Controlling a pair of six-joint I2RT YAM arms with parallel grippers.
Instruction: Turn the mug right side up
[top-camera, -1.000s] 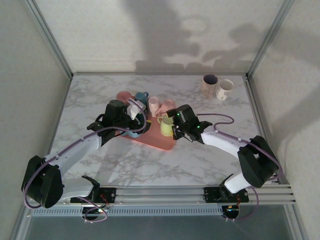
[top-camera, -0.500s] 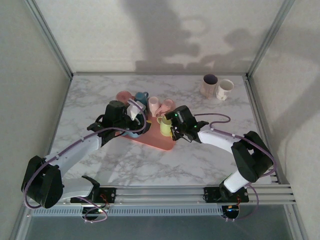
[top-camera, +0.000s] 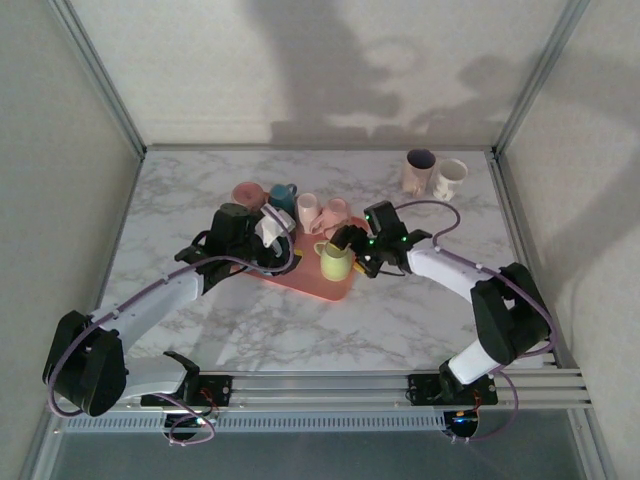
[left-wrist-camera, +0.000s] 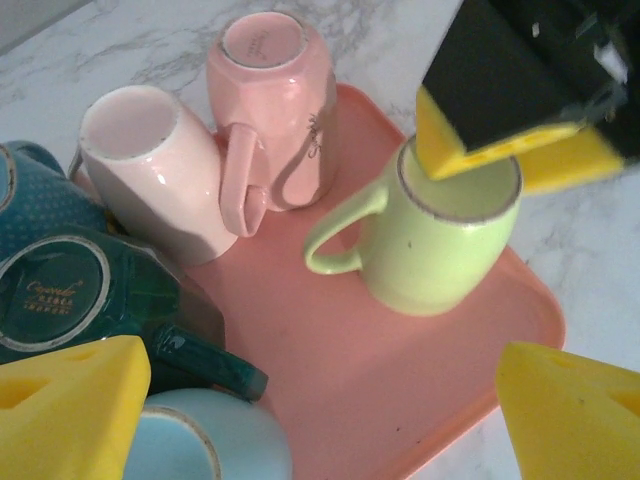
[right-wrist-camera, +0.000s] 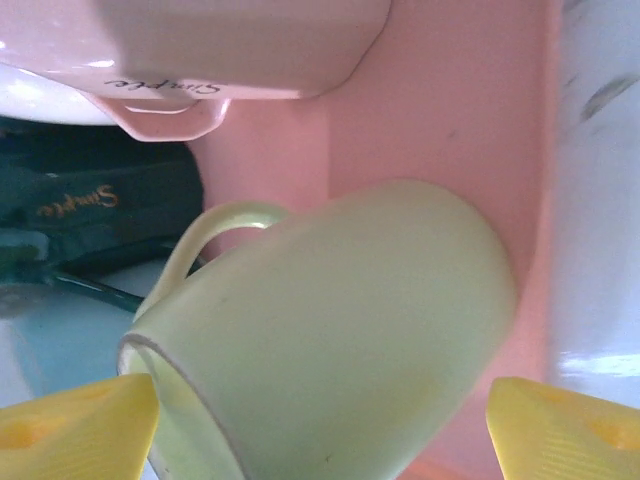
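Lime-green glazed ceramic mug (left-wrist-camera: 440, 250) stood mouth up on the coral-pink plastic tray (left-wrist-camera: 330, 370), near its right front corner, handle pointing toward the other mugs; tray sat mid white-marble counter (top-camera: 200, 200); so the turn itself looked done, base down on the tray and rim level as far as the views showed; what seemed left was only getting the right tool (left-wrist-camera: 530, 150) clear; its yellow pads were spread wide to either side of the mug's upper part, one pad right at the rim, no pinch visible and a gap showing on one side in the right wrist view; left tool (left-wrist-camera: 320, 415) hovered high over the tray's near-left end, pads also spread, nothing between them; neighbours on the tray: glossy pink mug (left-wrist-camera: 270, 90) base up, pale pink mug (left-wrist-camera: 150, 170) leaning beside it and touching its handle, dark teal mug (left-wrist-camera: 60, 300) showing its base, light blue mug (left-wrist-camera: 200, 445) at the near edge; whether any of those belonged to the task, couldn't tell. Writing: script "Simple" readable on the pink mug's side in the right wrist view, same word in gold on the teal mug; gold print on the teal base and faint print on the pink base too small to read.
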